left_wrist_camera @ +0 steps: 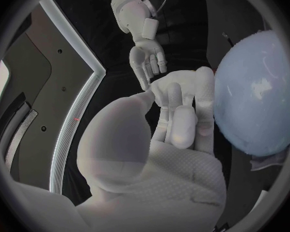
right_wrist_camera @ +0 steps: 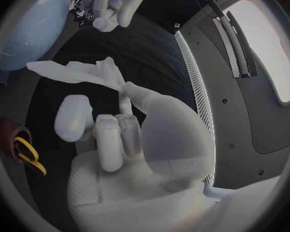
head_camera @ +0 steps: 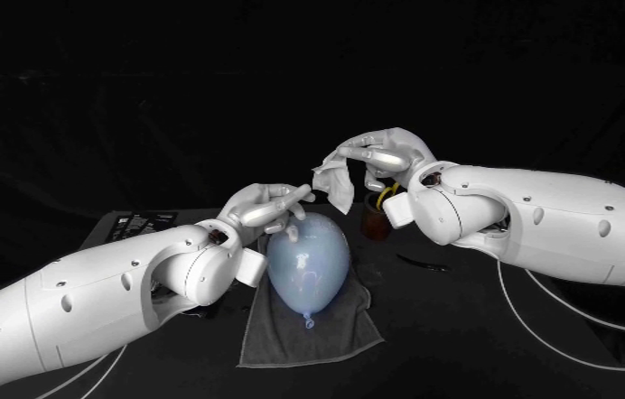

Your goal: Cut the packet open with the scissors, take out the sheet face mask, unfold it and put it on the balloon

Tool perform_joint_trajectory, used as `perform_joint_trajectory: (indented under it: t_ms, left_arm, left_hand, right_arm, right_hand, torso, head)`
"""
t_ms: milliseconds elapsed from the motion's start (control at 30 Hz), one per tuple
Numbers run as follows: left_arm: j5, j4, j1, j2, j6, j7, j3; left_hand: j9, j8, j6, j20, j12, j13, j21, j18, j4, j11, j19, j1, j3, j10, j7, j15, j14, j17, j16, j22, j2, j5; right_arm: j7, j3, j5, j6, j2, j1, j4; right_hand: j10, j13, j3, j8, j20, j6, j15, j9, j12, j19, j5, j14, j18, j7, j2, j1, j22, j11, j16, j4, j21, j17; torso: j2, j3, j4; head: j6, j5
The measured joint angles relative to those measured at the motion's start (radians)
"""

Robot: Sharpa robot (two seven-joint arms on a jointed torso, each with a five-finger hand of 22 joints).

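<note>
- Pinching one mask [head_camera: 335,182], the right hand [head_camera: 385,157] hangs it over the balloon [head_camera: 310,259].
- One balloon lies lengthwise on a towel [head_camera: 280,340], knot toward the table's [head_camera: 495,327] near edge.
- Left hand [head_camera: 267,208] empty, fingers loose, beside it.

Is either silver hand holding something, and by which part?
The right hand pinches the sheet mask by its upper edge between its fingers; the left hand holds nothing.
</note>
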Motion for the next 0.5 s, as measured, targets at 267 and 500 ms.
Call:
perform_joint_trajectory:
  t_ms: [267, 500]
  left_arm:
    - [0.114, -0.020, -0.001, 0.053, -0.009, -0.019, 0.001]
    - [0.176, -0.032, -0.002, 0.081, -0.028, -0.010, 0.001]
  left_hand:
    - [-0.016, -0.022, -0.004, 0.004, 0.010, 0.008, 0.017, 0.000, 0.007, 0.000, -0.034, -0.033, -0.044, 0.000, 0.004, 0.002, -0.003, -0.016, -0.005, 0.009, -0.010, 0.000]
    - [-0.032, -0.052, -0.001, -0.001, 0.010, 0.012, 0.010, -0.007, 0.006, -0.007, -0.070, -0.056, -0.096, -0.008, -0.014, -0.005, -0.050, -0.106, -0.049, -0.004, -0.014, 0.000]
  right_arm:
    - [0.002, 0.000, -0.001, -0.004, 0.007, 0.000, 0.011]
    - [0.002, 0.000, -0.002, -0.004, 0.014, 0.000, 0.019]
  right_hand:
    - [0.000, 0.001, 0.000, -0.003, 0.000, 0.000, 0.000, 0.000, -0.001, 0.000, -0.001, 0.000, 0.000, 0.000, 0.001, 0.001, 0.000, 0.000, 0.000, 0.000, 0.000, 0.000]
    - [0.000, 0.001, -0.001, -0.003, 0.000, 0.000, 0.000, 0.000, -0.002, 0.000, 0.003, 0.000, 0.000, 0.000, 0.001, 0.001, 0.001, 0.000, -0.001, -0.001, 0.000, 0.000]
  torso:
    - [0.000, 0.0005, -0.0007]
    - [0.000, 0.0009, -0.0002]
  head:
    - [0.001, 0.003]
    - [0.000, 0.008]
